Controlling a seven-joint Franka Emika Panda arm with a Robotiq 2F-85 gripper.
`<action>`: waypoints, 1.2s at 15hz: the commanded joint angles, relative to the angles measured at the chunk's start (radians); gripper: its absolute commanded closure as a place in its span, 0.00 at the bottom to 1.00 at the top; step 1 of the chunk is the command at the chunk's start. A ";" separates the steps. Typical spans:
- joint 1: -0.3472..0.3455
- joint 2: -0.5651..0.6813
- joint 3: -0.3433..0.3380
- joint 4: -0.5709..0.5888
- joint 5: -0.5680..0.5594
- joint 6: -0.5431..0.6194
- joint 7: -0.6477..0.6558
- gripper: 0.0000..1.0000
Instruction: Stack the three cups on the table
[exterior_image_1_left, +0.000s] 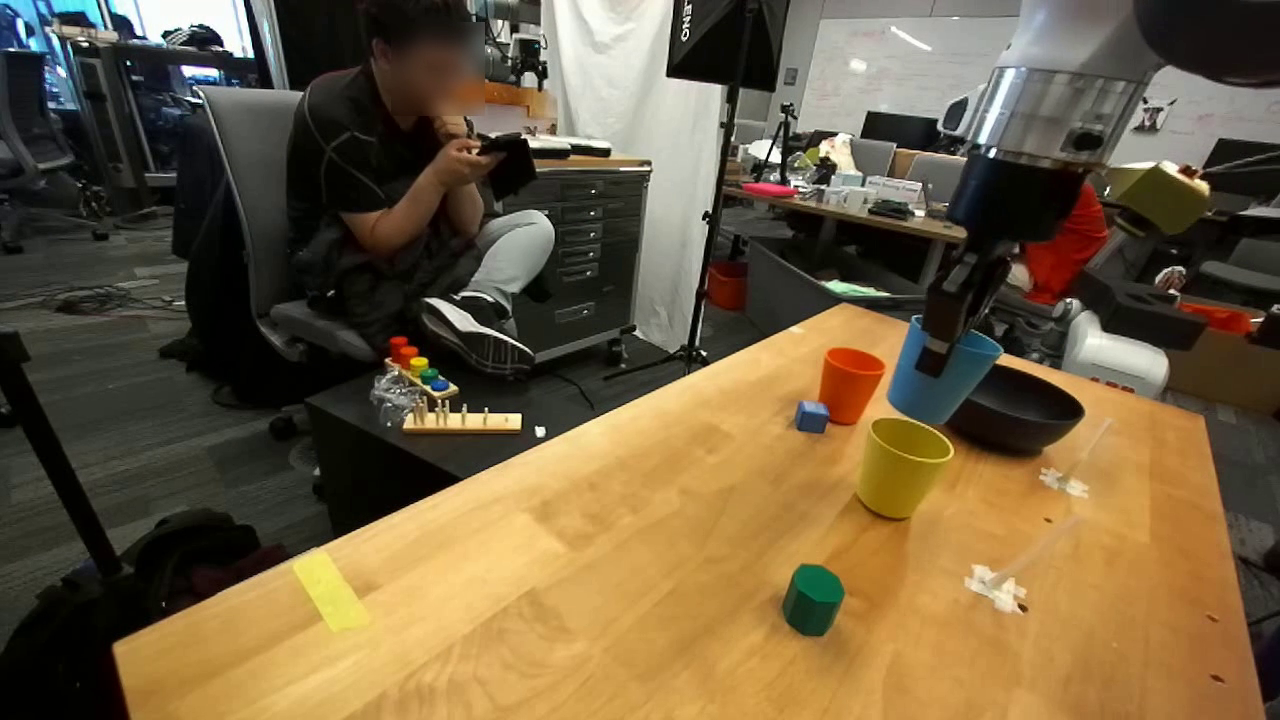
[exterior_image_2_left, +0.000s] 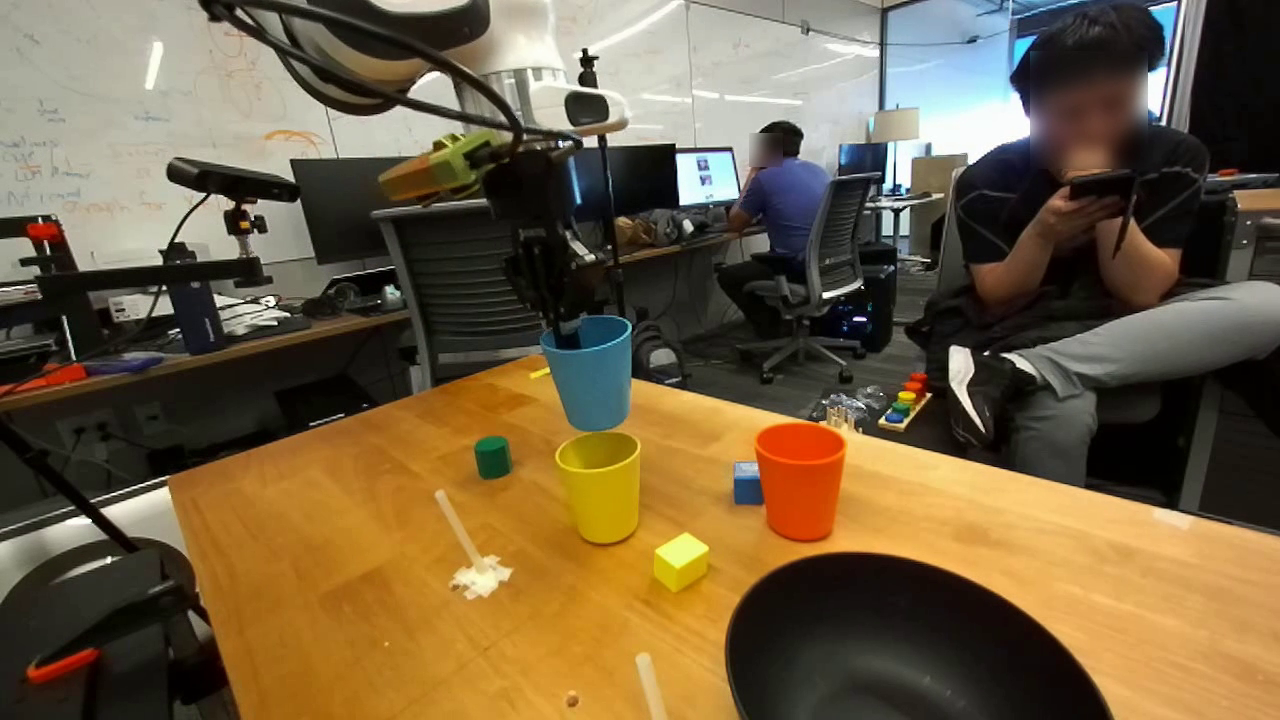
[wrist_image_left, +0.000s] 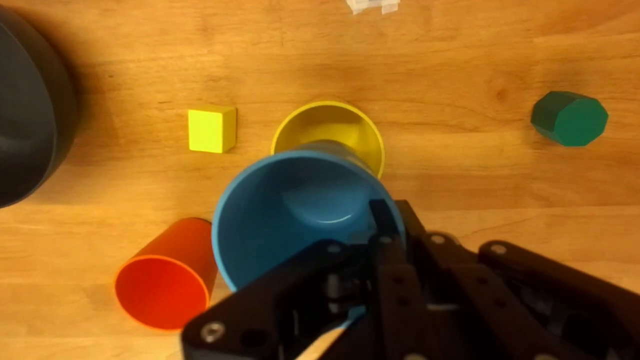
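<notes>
One arm (exterior_image_1_left: 1060, 112), tool (wrist_image_left: 397, 216) downward, grips blue cup (exterior_image_2_left: 592, 382).

In an exterior view I note a bright window (exterior_image_1_left: 215, 15), upper left, and glare on the whiteboard (exterior_image_1_left: 900, 85), upper right. Wrist view: soft shadow beside the bowl (wrist_image_left: 52, 102), far left; gripper (wrist_image_left: 395, 216), lower right, out of focus.

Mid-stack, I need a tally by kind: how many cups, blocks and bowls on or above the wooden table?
Cups: 3 (yellow cup, blue cup, orange cup)
Blocks: 3 (yellow block, blue block, green block)
Bowl: 1
Total: 7
</notes>
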 joint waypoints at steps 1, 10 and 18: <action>0.000 0.074 0.007 0.064 -0.001 -0.014 0.023 0.99; -0.011 0.168 0.010 0.073 0.028 0.008 -0.005 0.99; -0.011 0.203 0.007 0.068 0.018 0.056 0.011 0.69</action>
